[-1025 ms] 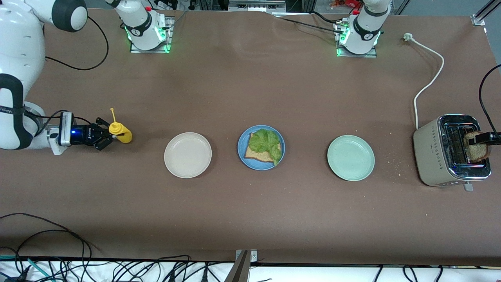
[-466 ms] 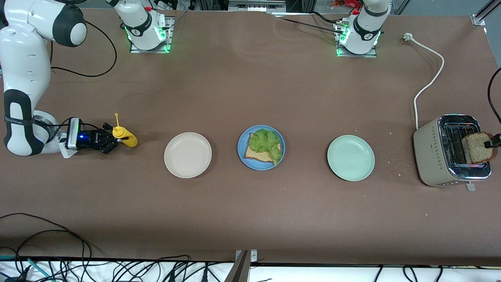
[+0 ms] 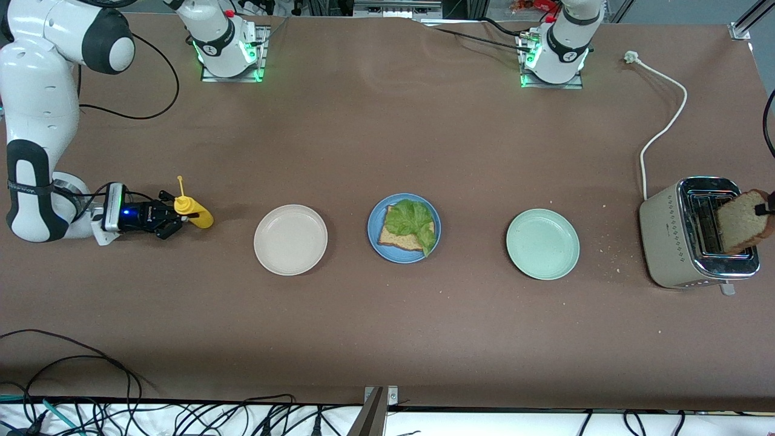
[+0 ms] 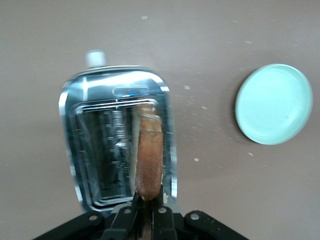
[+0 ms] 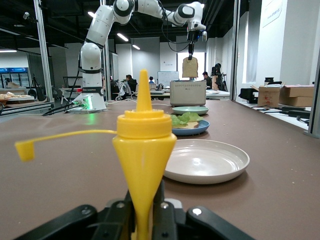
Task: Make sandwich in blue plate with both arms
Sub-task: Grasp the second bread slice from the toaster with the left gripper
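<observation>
sandwich (image 3: pixel 408 228) lacks its top. left claw (image 4: pixel 145 212) clamps toast slice (image 3: pixel 740 220) by one edge over toaster (image 3: pixel 678 242); it may slip. right claw (image 3: pixel 164 219) grips mustard bottle (image 3: pixel 194 212).

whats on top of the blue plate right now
On the blue plate lies one slice of brown bread with a green lettuce leaf on it. The leaf covers much of the slice; no top slice yet.

left hand (image 4: pixel 146 212) — grips bread slice (image 4: pixel 149 155) | over toaster (image 4: pixel 95 150)
</observation>
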Robot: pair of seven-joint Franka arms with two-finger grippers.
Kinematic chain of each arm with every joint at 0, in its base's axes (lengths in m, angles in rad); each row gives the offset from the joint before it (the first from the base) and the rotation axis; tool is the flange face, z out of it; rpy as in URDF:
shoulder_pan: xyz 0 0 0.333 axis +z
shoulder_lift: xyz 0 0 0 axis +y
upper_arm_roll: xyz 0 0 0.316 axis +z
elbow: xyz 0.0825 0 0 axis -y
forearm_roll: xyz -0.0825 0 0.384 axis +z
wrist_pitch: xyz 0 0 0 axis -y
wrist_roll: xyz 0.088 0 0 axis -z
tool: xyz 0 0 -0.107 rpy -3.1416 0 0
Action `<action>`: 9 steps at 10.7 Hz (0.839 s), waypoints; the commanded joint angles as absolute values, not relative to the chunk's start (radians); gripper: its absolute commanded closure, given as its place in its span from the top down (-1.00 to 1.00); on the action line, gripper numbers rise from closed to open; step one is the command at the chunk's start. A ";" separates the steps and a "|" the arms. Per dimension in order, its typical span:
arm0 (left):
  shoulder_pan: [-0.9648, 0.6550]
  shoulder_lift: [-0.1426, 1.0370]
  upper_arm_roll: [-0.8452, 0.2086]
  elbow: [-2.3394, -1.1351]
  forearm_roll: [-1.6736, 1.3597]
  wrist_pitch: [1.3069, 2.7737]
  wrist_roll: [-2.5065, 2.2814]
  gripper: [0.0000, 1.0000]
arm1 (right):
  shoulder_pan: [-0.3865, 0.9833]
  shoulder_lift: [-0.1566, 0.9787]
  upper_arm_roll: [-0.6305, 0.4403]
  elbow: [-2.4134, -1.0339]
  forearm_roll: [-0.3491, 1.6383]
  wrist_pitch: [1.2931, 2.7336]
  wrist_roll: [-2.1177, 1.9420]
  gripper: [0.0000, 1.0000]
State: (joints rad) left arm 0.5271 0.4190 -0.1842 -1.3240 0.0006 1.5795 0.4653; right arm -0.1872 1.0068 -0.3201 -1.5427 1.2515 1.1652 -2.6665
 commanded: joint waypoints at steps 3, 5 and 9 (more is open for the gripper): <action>0.502 0.362 -0.449 -1.331 -0.018 1.433 0.463 -1.00 | -0.202 1.025 -0.310 -1.517 1.261 1.135 -2.648 0.41; 0.474 0.385 -0.514 -1.353 -0.133 1.417 0.392 -1.00 | -0.213 1.025 -0.318 -1.516 1.258 1.144 -2.634 0.62; 0.275 0.542 -0.514 -1.356 -0.410 1.413 0.276 -1.00 | -0.244 1.026 -0.362 -1.474 1.226 1.169 -2.605 0.77</action>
